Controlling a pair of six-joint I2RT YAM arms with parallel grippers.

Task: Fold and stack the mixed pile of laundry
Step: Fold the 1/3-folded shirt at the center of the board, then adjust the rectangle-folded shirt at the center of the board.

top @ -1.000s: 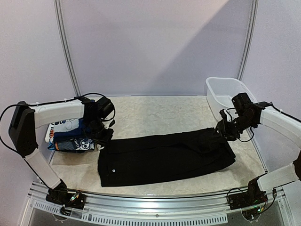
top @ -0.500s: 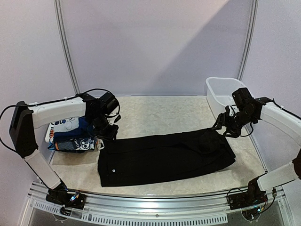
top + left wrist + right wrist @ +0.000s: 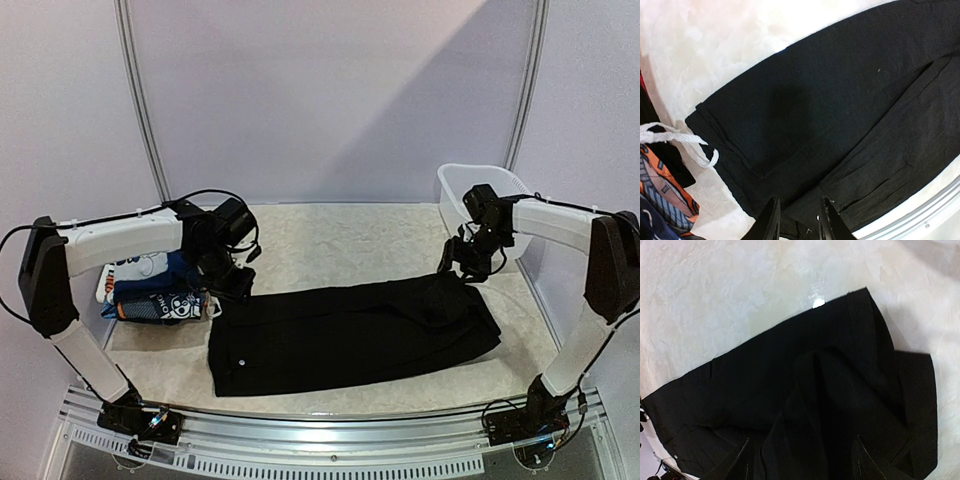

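Black garment [image 3: 350, 335] lies spread flat on table [image 3: 340, 235], long side running left to right, right end bunched with a raised fold. Landmark = black garment.

Left gripper [image 3: 232, 285] hovers over its far-left corner, not touching cloth. Wrist view: fingers [image 3: 771, 220] a narrow gap apart, nothing between them, so slightly open and empty.

Right gripper [image 3: 468, 268] hangs over the garment's far-right corner. Fingers spread wide, nothing clamped, the rumpled fold lies below them.

Blue cartoon-print garment [image 3: 150, 300] with orange bits sits left of the black garment, just beside its left edge, in a small heap with darker cloth on top. White drawstring [image 3: 685, 142] lies on the table near the garment's left corner. White tub [image 3: 480, 195] stands behind the garment's right end, apart from it.
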